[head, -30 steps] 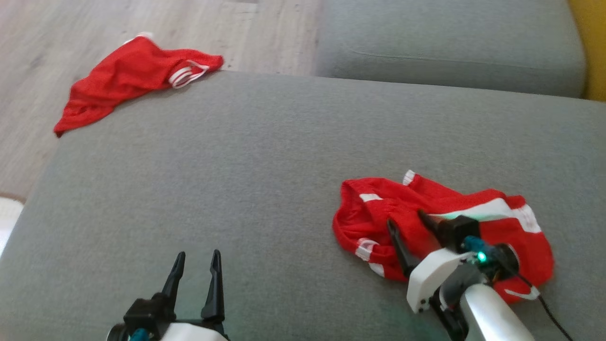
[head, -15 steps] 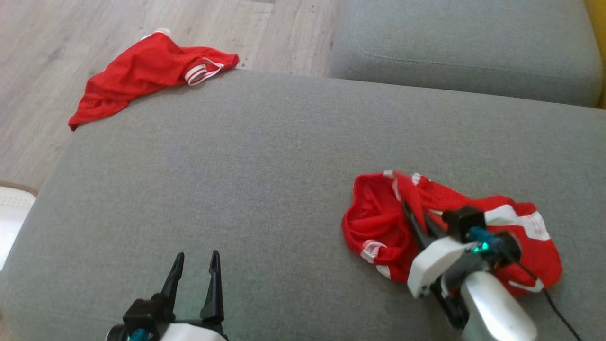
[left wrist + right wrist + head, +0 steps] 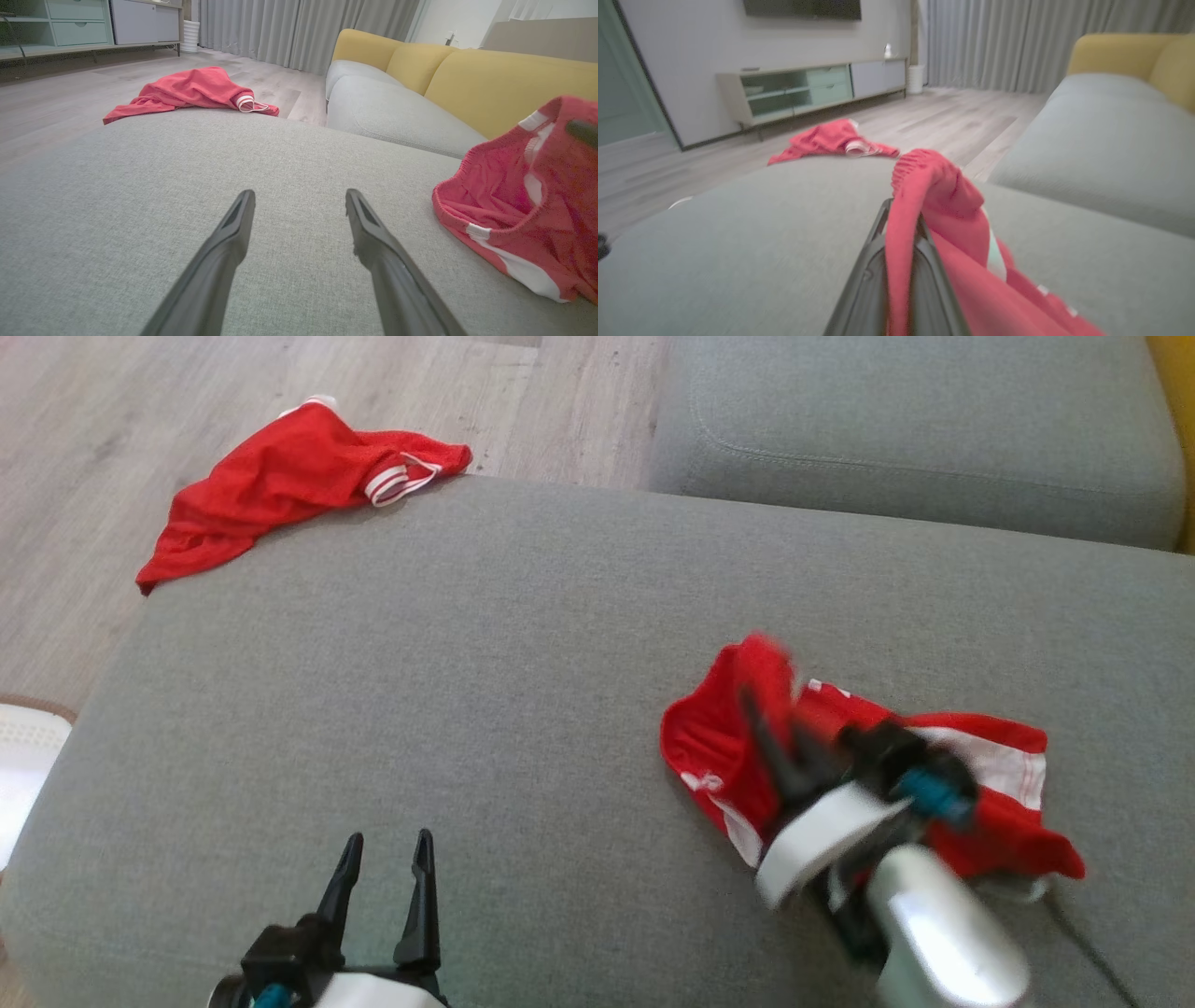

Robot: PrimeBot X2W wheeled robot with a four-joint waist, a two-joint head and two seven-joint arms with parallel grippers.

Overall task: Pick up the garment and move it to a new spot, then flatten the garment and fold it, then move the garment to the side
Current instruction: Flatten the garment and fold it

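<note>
The garment (image 3: 709, 756) is a crumpled pair of red shorts with white stripes, on the right side of the grey cushion (image 3: 420, 663). My right gripper (image 3: 761, 709) is shut on a fold of its waistband and holds that part raised off the cushion. In the right wrist view the red garment (image 3: 943, 196) drapes over the closed right gripper (image 3: 901, 210). My left gripper (image 3: 385, 849) stands open at the near edge, well left of the garment (image 3: 514, 196). Nothing lies between the left gripper (image 3: 299, 198) fingers.
A second red garment (image 3: 280, 485) lies on the cushion's far left corner, hanging over the edge. A grey sofa seat (image 3: 887, 420) with yellow backrests (image 3: 490, 79) stands behind. Wooden floor lies to the left, with a white object (image 3: 23, 747) and a low cabinet (image 3: 808, 91).
My right gripper has closed on the garment, then pulled the gripped fold up and to the left, bunching the cloth. The left gripper has stayed put. The camera shifted slightly early on.
</note>
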